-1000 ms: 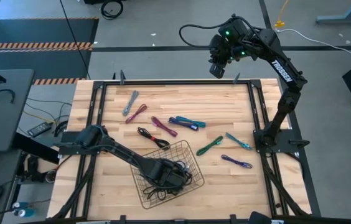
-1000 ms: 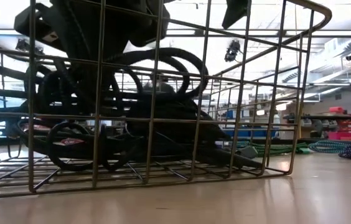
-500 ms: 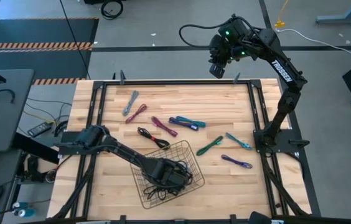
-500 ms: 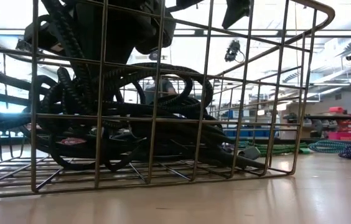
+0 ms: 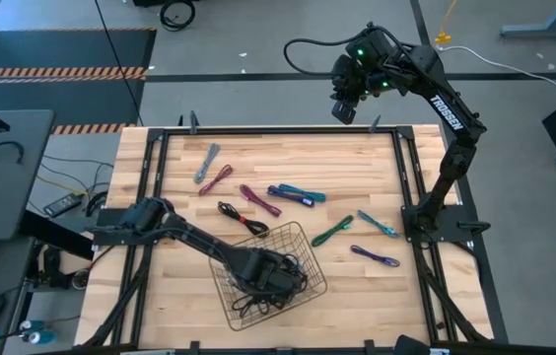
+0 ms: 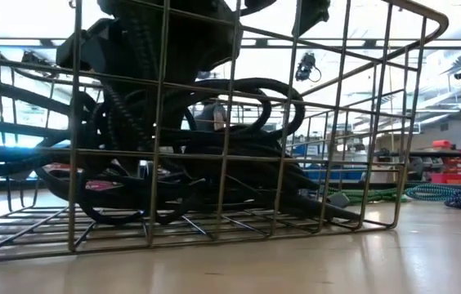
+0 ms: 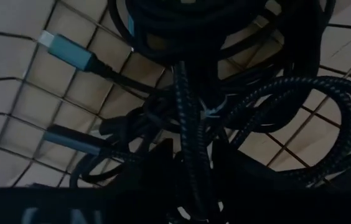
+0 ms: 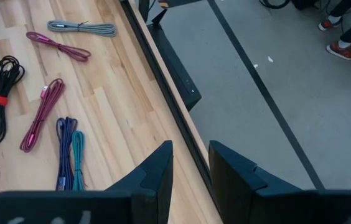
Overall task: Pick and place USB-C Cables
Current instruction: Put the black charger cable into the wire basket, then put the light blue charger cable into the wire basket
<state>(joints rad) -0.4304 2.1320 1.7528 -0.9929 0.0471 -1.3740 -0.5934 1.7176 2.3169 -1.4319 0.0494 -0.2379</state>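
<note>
Your left gripper [image 5: 276, 279] sits inside the basket [image 5: 303, 242] over the black cables [image 7: 225, 112], depositing; its jaws are opening. The right gripper [image 8: 189, 163] waits, jaws slightly apart.

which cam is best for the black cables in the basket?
Left wrist: looks straight into the black cables, braid and plugs clear. Low view shows the pile side-on through the basket wires. High view shows a dark clump under the left gripper. Right wrist: none.

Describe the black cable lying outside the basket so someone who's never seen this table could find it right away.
Start at the wire mesh basket near the wooden table's front edge. Just beyond its far left corner lies the black bundled cable. It is the only black one on bare wood, cinched by a red band; its neighbours are coloured.
</note>
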